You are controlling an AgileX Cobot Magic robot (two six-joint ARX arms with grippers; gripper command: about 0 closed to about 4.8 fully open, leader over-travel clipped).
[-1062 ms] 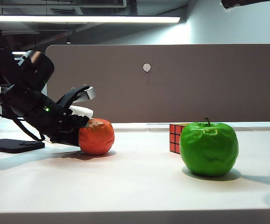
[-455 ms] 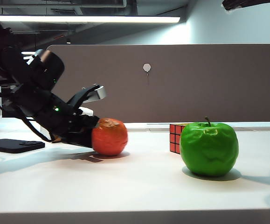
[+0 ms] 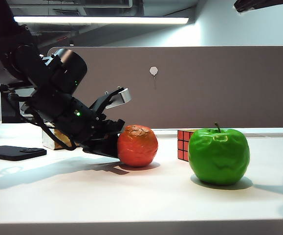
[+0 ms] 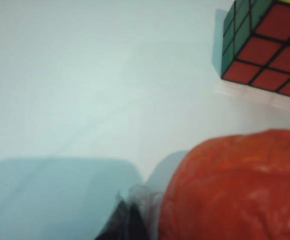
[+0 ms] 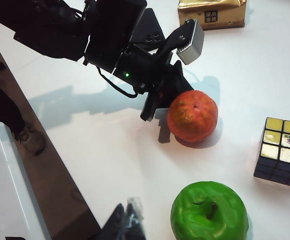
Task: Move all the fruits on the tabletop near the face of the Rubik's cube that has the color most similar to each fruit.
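Pushing the red-orange fruit (image 3: 137, 145) low on the white worktop (image 3: 146, 196), the left gripper (image 3: 116, 139) has its jaws shut against the fruit's side in the exterior view; the fruit's skin is wrinkled and matte, sitting just left of the Rubik's cube (image 3: 184, 145), which shows red squares with black grid lines. Green apple (image 3: 219, 156) stands in front of and right of the cube, glossy, dented, dark stem on top. A gold box (image 3: 53, 139) peeks out behind the black arm, and a flat black pad (image 3: 14, 152) lies at far left. Left wrist view: fruit (image 4: 235, 187) fills the near corner, blurred, rough orange-red surface; cube (image 4: 267, 42) sits apart from it, red face and green face visible. Right wrist view: looking down from high up, right gripper (image 5: 126, 222) only partly in frame, can't tell if jaws are open or closed; holds nothing visible. Cube (image 5: 281, 152) shows a yellow top here. Gold box (image 5: 212, 13) has a small dark label with print too small to read. Apple (image 5: 209, 211) is near the cube, fruit (image 5: 192, 116) near both.
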